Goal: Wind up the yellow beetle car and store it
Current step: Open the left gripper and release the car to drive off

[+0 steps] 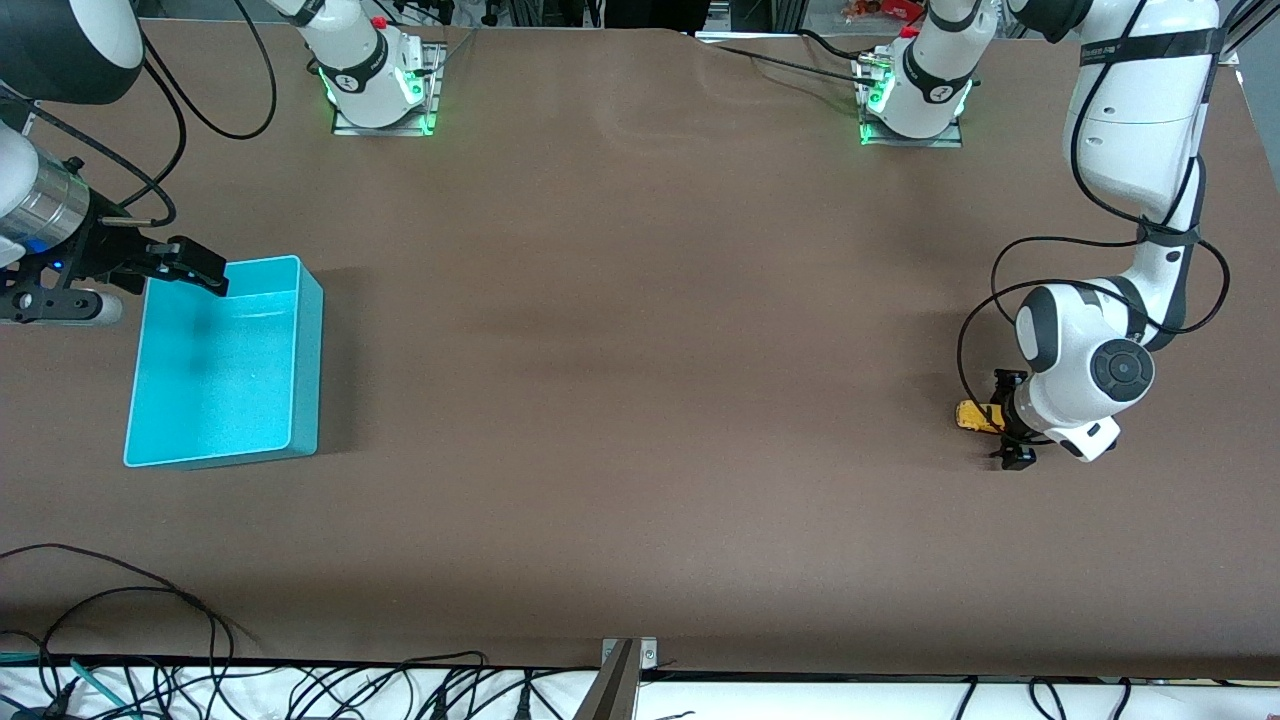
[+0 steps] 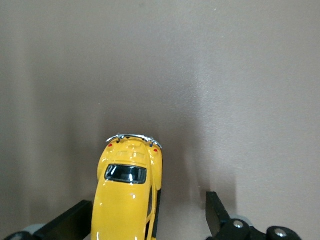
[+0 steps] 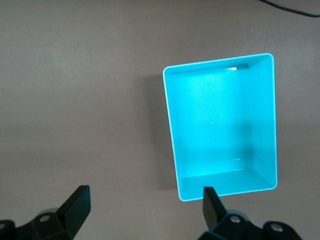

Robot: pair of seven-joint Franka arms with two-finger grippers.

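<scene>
With fingers spread, left end effector low around yellow beetle car.

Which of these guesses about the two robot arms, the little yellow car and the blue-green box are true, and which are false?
1. The yellow beetle car lies in the teal bin. False: it sits on the table, at the left arm's end.
2. The left gripper is open, its fingers on either side of the car. True.
3. The teal bin has nothing in it. True.
4. The right gripper holds the car. False: it is open, holds nothing and hangs by the bin.
5. The car lies on its roof. False: it stands on its wheels.
</scene>
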